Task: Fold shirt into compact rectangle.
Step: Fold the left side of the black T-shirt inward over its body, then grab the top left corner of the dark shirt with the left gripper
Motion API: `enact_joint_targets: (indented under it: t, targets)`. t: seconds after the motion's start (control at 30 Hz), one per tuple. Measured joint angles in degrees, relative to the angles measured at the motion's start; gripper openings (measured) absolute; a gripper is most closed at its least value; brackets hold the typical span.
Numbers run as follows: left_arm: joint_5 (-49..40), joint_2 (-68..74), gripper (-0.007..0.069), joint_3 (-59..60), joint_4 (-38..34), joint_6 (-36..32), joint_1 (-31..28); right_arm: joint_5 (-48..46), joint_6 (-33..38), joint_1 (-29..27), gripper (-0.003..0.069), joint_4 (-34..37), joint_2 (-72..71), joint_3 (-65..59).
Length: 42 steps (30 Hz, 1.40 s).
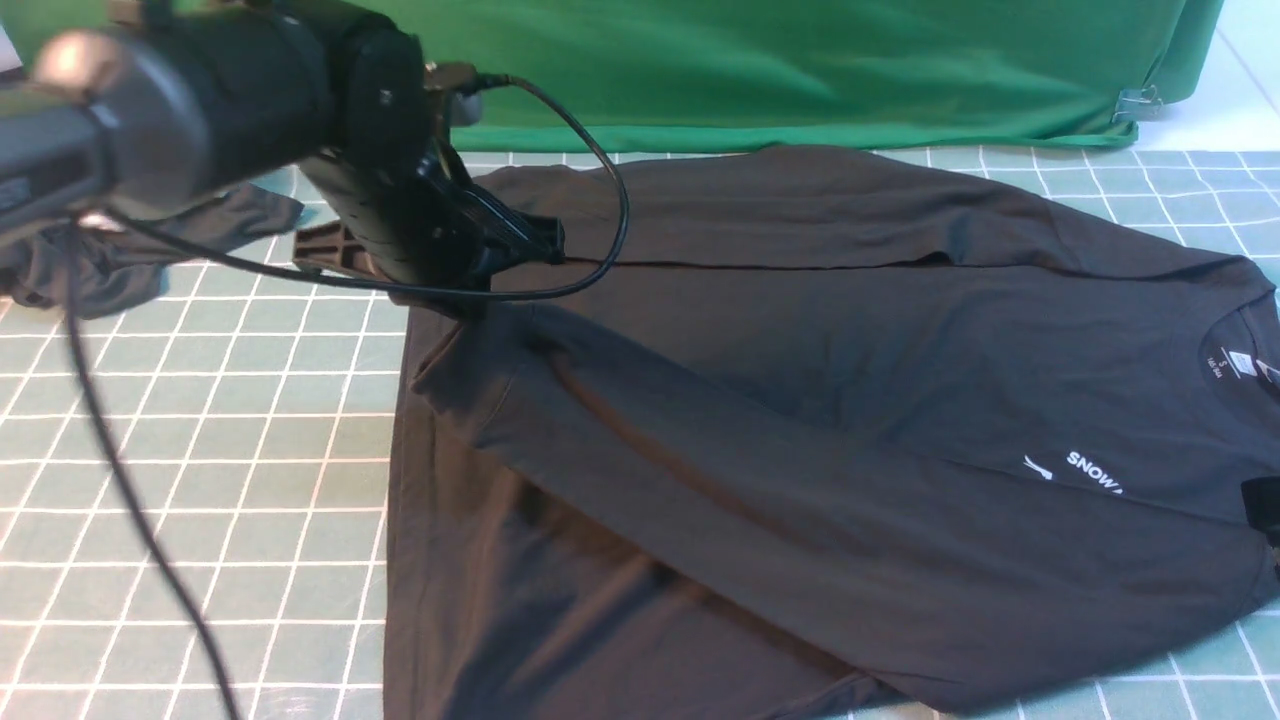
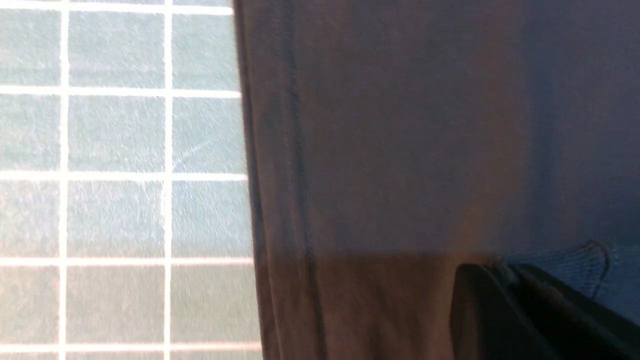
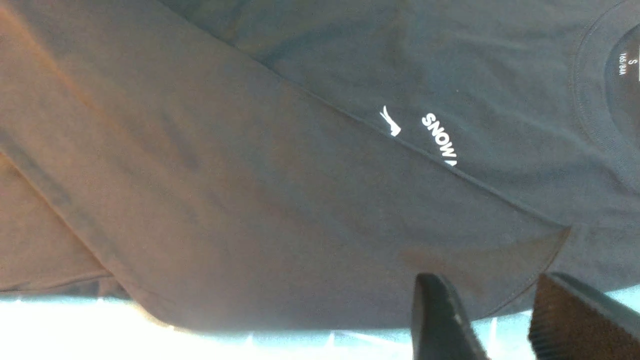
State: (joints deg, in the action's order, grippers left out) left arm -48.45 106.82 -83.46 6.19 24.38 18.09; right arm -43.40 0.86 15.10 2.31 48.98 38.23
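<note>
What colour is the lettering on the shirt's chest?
White, on the black shirt; the lettering shows best in the right wrist view.

Shirt (image 1: 800,400) flat on gridded surface (image 1: 200,450), neck to the right, both sleeves folded across body, "SNOW" print partly showing. L hand (image 1: 540,245) over its far-left corner, tips together. Green cloth (image 1: 800,70) behind; small dark cloth (image 1: 120,275) far left.
</note>
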Motion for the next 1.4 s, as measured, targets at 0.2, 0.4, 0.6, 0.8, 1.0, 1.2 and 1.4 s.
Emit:
enact_joint_targets:
  t: [0.2,0.4,0.6,0.8,1.0,1.2,1.4]
  targets:
    - [-1.5,6.3,0.0085,-3.7,-0.3,0.3,-2.7,0.0,0.1,0.0,0.0261,0.0,0.0,0.0]
    - [-4.4,7.6,0.0348,-11.1,-3.2,-3.1,-7.1,0.0,0.1,0.0,0.0261,0.0,0.0,0.0]
    - [-0.6,9.1,0.0547,-18.8,-19.4,-6.5,-12.4,0.4,0.1,0.0,0.0261,0.0,0.0,0.0]
    - [1.4,17.0,0.0582,-19.8,-35.9,-10.6,-14.3,0.8,0.1,0.0,0.0261,0.0,0.0,0.0]
    - [8.4,24.5,0.0583,-19.8,-44.3,-11.1,-14.5,0.8,0.1,0.0,0.0261,0.0,0.0,0.0]
    - [14.8,26.8,0.0583,-20.1,-46.7,-11.1,-14.6,0.8,0.1,0.0,0.0261,0.0,0.0,0.0]
    - [19.4,27.2,0.0583,-20.3,-46.7,-11.3,-14.6,0.8,0.1,0.0,0.0261,0.0,0.0,0.0]
